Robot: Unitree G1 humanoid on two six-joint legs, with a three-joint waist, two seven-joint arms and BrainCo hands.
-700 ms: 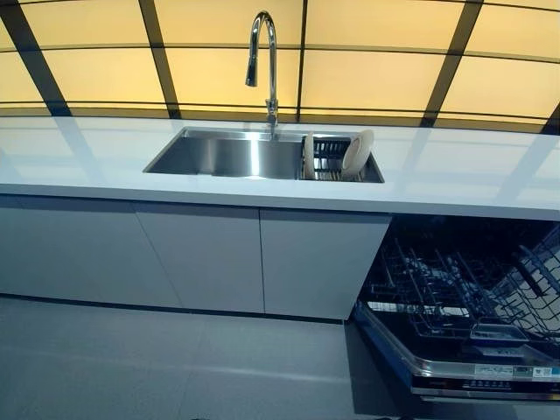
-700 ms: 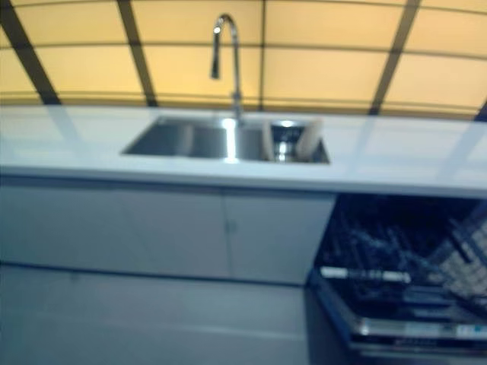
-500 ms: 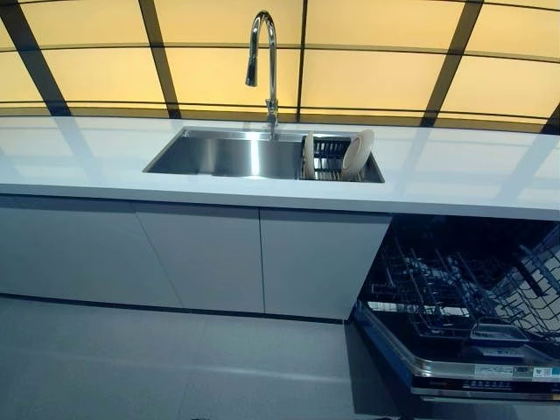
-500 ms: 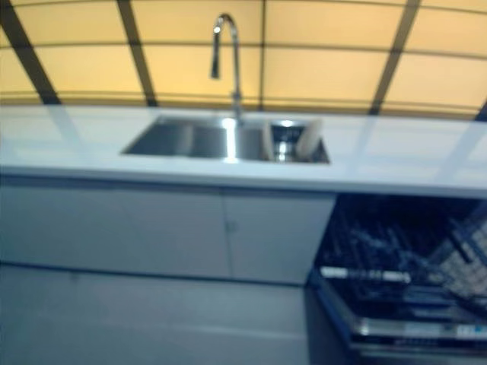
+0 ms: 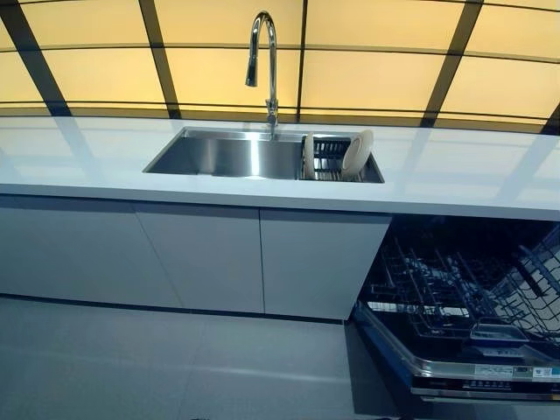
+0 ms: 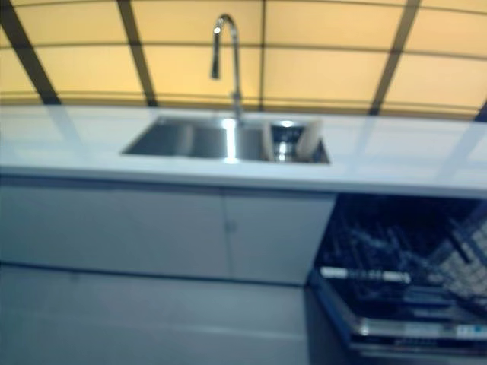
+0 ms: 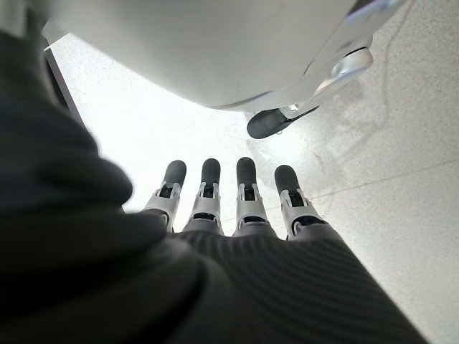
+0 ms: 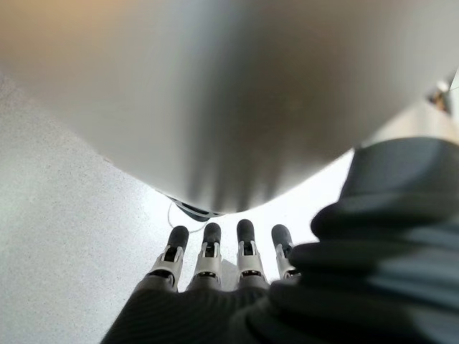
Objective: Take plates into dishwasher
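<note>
well away from both hands, a white plate [image 5: 357,150] leans tilted in a dark rack [image 5: 330,159] at one end of a steel sink [image 5: 223,156], and a second plate [image 5: 308,155] stands upright on edge at the rack's other side. neither plate is held. the sink is sunk into a white tabletop [image 5: 455,179], with a curved tap [image 5: 263,61] rising behind it. below the tabletop are pale cupboard doors [image 5: 206,255], and beside them the dishwasher [image 5: 464,306] stands open with its dark wire basket [image 5: 455,293] pulled out; no plate can be made out in the basket.

neither hand shows in the head views. the left hand [image 7: 222,215] appears only in its own wrist view, hanging over a pale speckled floor [image 7: 401,136], its fingers [image 7: 245,179] straight and side by side, touching nothing. the right hand [image 8: 215,269] appears likewise in its wrist view above the floor, its fingers [image 8: 210,247] stretched out in a row and empty. the tips of the thumbs show in both wrist views. both hands are far from the sink and from the dishwasher.
</note>
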